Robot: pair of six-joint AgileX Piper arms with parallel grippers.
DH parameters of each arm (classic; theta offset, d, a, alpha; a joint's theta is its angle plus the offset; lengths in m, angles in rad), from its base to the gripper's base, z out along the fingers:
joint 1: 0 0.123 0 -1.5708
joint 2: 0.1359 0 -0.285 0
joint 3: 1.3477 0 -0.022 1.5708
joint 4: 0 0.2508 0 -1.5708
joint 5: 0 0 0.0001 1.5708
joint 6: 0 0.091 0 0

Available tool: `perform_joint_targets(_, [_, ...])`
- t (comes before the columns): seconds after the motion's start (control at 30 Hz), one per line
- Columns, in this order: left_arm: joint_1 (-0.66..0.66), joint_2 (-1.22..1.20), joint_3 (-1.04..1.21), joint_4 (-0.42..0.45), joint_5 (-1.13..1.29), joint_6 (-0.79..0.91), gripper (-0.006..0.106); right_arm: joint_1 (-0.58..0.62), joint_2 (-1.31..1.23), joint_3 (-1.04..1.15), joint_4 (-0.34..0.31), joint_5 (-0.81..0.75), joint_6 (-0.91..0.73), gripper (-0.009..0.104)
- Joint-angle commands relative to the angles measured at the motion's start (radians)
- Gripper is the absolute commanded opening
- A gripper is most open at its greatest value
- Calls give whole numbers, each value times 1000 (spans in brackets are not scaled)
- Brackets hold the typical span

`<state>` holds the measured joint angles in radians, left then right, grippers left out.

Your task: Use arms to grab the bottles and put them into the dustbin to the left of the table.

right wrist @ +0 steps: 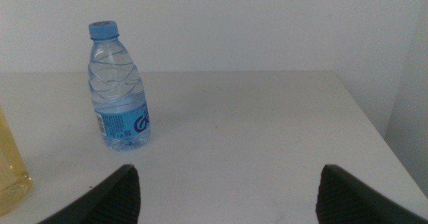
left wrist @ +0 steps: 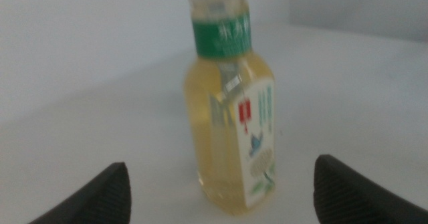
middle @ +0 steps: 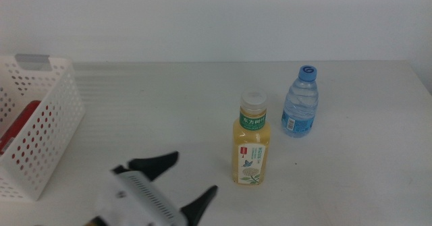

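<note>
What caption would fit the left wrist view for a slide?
Left gripper open and aimed at the upright yellow tea bottle, which stands centred between its jaws on the table.

Off-white table (middle: 169, 98) before me, yellow tea bottle (middle: 250, 142) upright near its middle, water bottle (middle: 300, 103) stood just beyond, white perforated dustbin (middle: 47, 128) rested at its left edge.

Yellow tea bottle (middle: 250, 142) upright mid-table, water bottle (middle: 300, 102) just behind, red can (middle: 19, 123) in dustbin (middle: 50, 128)
</note>
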<state>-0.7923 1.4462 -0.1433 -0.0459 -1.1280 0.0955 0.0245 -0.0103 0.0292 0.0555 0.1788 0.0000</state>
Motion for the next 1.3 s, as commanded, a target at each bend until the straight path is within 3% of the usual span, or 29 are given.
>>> perform_joint_targets(0.0, [-4,65,-49,21,-188,-57,90,-6,-27,-9,-9,-76,-12,72])
perform_joint_targets(0.27, [-4,185,-148,78,-187,-95,90,-6,-27,-9,-9,-76,-12,72])
perform_joint_targets(0.97, [-4,339,-384,92,-153,-148,90,-6,-27,-9,-9,-76,-12,72])
perform_joint_targets(1.27, [-1,363,-485,88,-32,-148,90,-6,-27,-9,-9,-76,-12,72])
